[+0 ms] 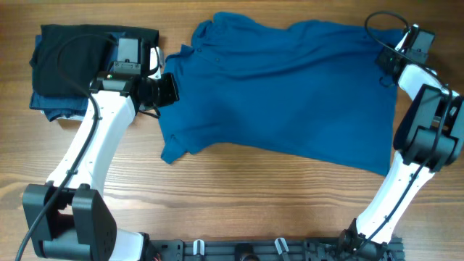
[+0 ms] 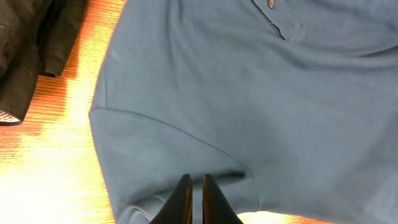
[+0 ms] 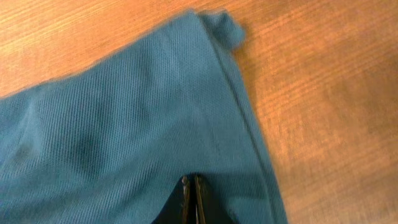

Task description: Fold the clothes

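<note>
One bright medium-blue short-sleeved polo shirt (image 1: pixel 290 94) of soft plain cloth lies spread on the brown wood-grain desk (image 1: pixel 239 206). It reaches from the middle over to the right edge & sits close to the far edge. Collar & button placket point toward the far-left corner. The hem runs along the right edge, & one sleeve sticks out toward the near edge on the left side. Cloth is mostly flat w/ shallow wrinkles.

Left claw (image 1: pixel 168 88) sits at the shirt's left side, just below the collar. In left wrist view the claw (image 2: pixel 196 182) has its two dark fingers nearly together w/ only a sliver betw. them. They are empty & held well above the polo shirt (image 2: pixel 249 99), & a crease runs beneath the tips. A small button (image 2: pixel 270 4) & the placket show at the top of that view.

Right claw (image 1: pixel 386 59) is at the shirt's far hem corner, near the desk's far-right corner. In right wrist view the claw (image 3: pixel 191 182) has its fingers pressed together. The tips rest on the polo shirt (image 3: pixel 124 124) just inside the stitched hem; can't tell if any cloth is caught betw. them. The hem corner is curled over a bit.

Two folded garments are stacked at the far-left corner, apart from the shirt: a black folded garment (image 1: pixel 72 54) on top of a dark navy folded garment (image 1: pixel 51 109).
</note>
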### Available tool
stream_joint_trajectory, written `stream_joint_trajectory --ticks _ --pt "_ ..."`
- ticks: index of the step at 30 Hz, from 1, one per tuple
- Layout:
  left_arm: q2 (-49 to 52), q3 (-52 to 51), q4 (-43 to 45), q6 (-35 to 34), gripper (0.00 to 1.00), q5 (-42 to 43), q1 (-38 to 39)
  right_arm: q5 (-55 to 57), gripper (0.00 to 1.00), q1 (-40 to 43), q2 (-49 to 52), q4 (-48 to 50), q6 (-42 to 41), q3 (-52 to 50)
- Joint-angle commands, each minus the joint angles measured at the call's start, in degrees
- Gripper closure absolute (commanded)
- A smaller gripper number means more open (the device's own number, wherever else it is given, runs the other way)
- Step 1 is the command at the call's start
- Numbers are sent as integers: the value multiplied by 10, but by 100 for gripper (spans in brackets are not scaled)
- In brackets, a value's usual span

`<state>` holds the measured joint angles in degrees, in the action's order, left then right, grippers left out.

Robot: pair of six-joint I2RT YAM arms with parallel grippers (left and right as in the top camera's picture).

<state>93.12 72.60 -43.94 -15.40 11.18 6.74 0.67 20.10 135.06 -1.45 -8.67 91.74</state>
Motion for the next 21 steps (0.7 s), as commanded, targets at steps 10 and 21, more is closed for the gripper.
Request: stream_joint_trajectory --ticks 10,21 --pt "1 -4 -19 -7 92 -8 2 4 63 6 -24 -189 26 199" --pt "-24 -4 -178 -128 58 -54 79 -48 53 6 -231 -621 -63 214"
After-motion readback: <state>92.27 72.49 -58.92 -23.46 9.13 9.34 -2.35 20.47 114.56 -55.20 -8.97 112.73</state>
